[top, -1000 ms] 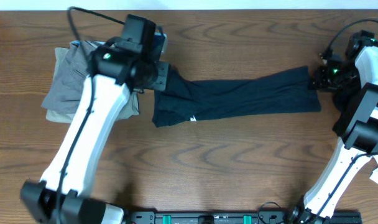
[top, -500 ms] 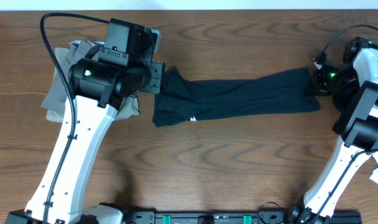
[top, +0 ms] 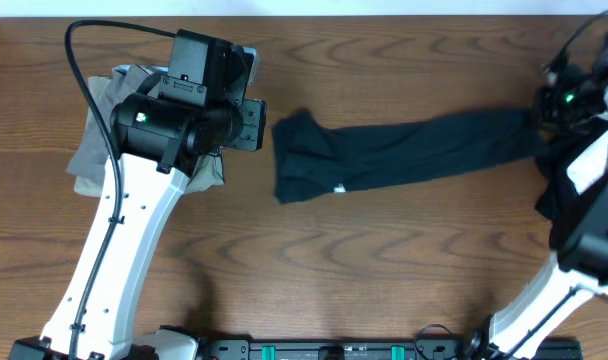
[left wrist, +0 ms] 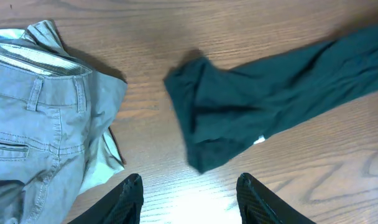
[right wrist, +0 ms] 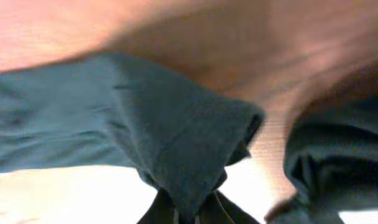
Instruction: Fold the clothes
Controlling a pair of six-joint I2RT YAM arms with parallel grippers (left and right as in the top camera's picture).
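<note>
A black T-shirt (top: 404, 155) lies stretched in a long band across the table, its small white logo (top: 338, 188) near the left end. My right gripper (top: 540, 118) is shut on the shirt's right end; in the right wrist view the fabric (right wrist: 170, 130) bunches into the closed right gripper (right wrist: 189, 214). My left gripper (top: 264, 118) stands open just left of the shirt's left end, touching nothing. In the left wrist view the open left gripper (left wrist: 190, 190) hangs over bare wood, with the shirt (left wrist: 239, 106) ahead of it.
A pile of grey and khaki trousers (top: 99, 150) lies at the far left under my left arm, grey trousers (left wrist: 40, 124) showing in the left wrist view. Another dark cloth (right wrist: 335, 162) lies at the right by my right arm.
The right gripper has shut on the shirt's right end and drawn it to the right. The shirt's left end slid away from the left gripper, which stayed open.
</note>
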